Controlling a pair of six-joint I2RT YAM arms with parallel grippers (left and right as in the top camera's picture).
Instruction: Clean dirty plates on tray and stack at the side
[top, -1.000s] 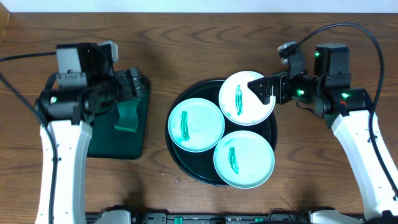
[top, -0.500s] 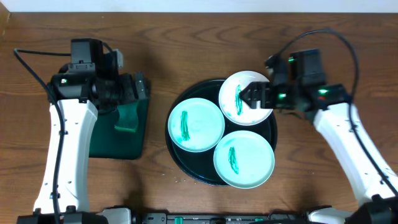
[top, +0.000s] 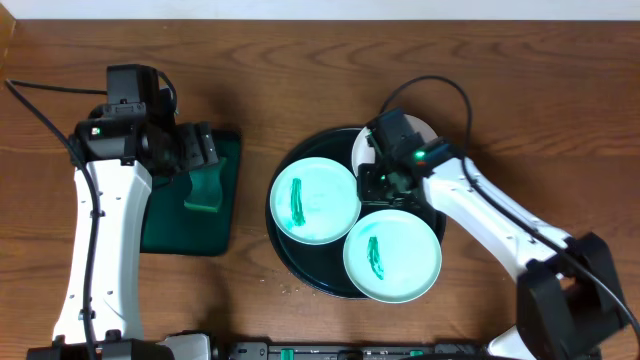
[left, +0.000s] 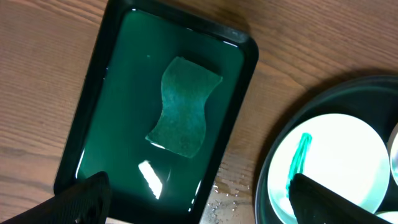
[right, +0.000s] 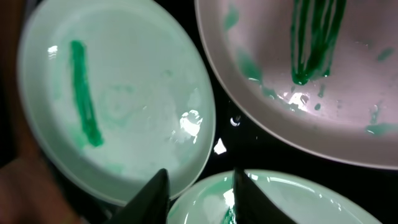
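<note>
Black tray (top: 300, 262) with three green-smeared plates (top: 316, 199), green tray (left: 106, 124) holding sponge (left: 185, 107); left end effector (left: 199, 194) wide, right end effector (right: 199, 193) narrow, grip unclear

The round black tray (top: 300, 262) sat at centre frame, holding three pale mint plates, each smeared dark green. The left plate (top: 315, 197) and lower plate (top: 393, 255) lay flat, close together. The top plate (top: 362, 152) was partly hidden.

The plates (top: 315, 198) look glossy and wet, the tray (top: 310, 270) shiny black, the table (top: 300, 60) matt grained wood.
</note>
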